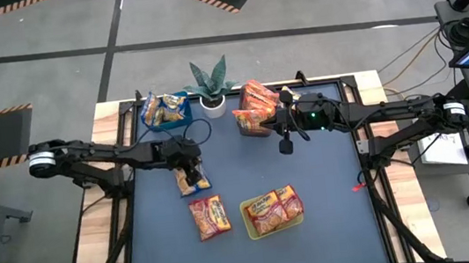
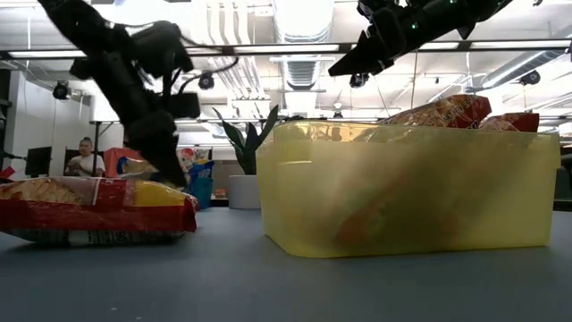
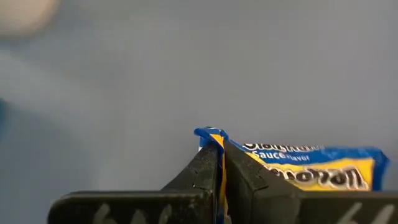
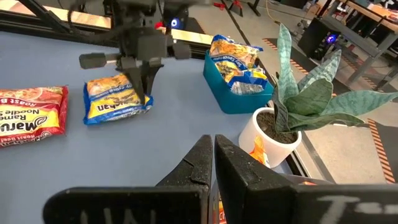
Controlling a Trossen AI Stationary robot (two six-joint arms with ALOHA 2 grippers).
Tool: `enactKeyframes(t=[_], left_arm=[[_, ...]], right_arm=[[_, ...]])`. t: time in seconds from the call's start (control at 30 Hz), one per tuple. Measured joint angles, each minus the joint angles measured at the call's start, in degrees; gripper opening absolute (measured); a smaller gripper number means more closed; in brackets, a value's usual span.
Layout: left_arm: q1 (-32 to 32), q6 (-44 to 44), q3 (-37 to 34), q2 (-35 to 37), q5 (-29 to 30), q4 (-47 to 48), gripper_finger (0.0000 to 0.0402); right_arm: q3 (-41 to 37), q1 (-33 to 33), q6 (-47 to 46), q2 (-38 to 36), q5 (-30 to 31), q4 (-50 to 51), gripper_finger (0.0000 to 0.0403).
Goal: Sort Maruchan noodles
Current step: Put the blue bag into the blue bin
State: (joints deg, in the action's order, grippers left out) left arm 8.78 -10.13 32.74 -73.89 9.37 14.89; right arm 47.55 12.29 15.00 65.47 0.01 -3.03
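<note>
pinching the edge seam of a yellow-and-blue flat plastic noodle packet (image 1: 192, 182) on the table (image 1: 334, 226), my left tool (image 3: 219, 180) is fully closed on it. i judge it light, crinkly and brittle inside, so the seam suits. right tool (image 4: 211, 168) hangs closed and empty above the table. one red packet (image 1: 210, 217) lies loose; binned packets i can't count.

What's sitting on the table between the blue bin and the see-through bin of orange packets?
A small potted plant in a white pot stands between the blue bin and the clear bin; the high view shows it best.
</note>
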Motion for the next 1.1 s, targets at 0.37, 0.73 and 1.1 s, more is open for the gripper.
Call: enactKeyframes(t=[0.37,0.73,1.1], left_arm=[[3.1,13.1,14.7,3.2,15.4,20.1,0.0],[11.9,22.5,26.3,4.8,30.0,28.7,0.0],[26.4,26.2,31.1,3.7,32.1,27.8,0.0]], right_arm=[[0.0,0.0,0.0,0.0,0.0,0.9,0.0009],[0.0,0.1,0.0,0.0,0.0,1.1,0.0009],[0.0,0.1,0.1,0.0,0.0,1.1,0.0009]])
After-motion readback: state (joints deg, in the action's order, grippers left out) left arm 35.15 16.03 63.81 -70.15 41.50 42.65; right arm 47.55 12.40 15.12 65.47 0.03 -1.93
